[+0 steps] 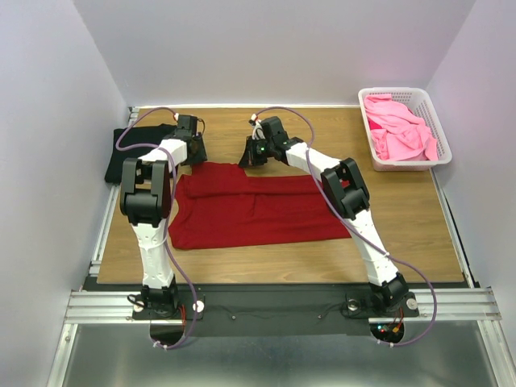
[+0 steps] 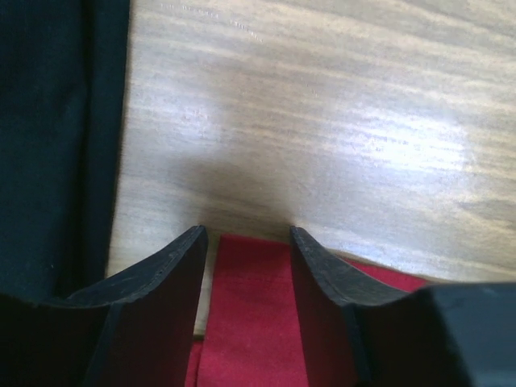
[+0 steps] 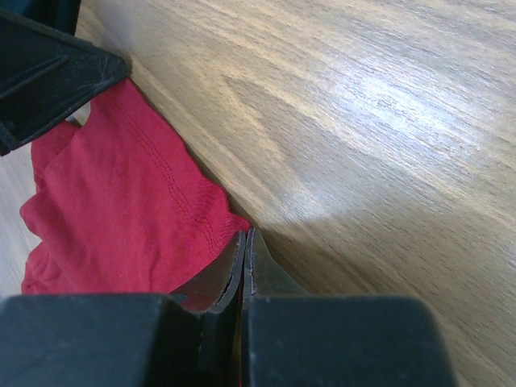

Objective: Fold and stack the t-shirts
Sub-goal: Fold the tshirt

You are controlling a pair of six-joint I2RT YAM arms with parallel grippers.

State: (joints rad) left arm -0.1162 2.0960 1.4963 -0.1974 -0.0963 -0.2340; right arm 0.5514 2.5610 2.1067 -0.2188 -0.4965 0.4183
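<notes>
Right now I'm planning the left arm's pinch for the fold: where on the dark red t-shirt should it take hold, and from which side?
Probably its far left corner, from above. The dark red t-shirt lies flat on the table, so only an edge can be pinched; that corner sits between the fingers of the open left gripper, and the right gripper is shut on the far edge.

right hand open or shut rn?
Shut. In the right wrist view the right hand has its fingers pressed together, with a corner of the dark red cotton t-shirt pinched at their tips.
</notes>
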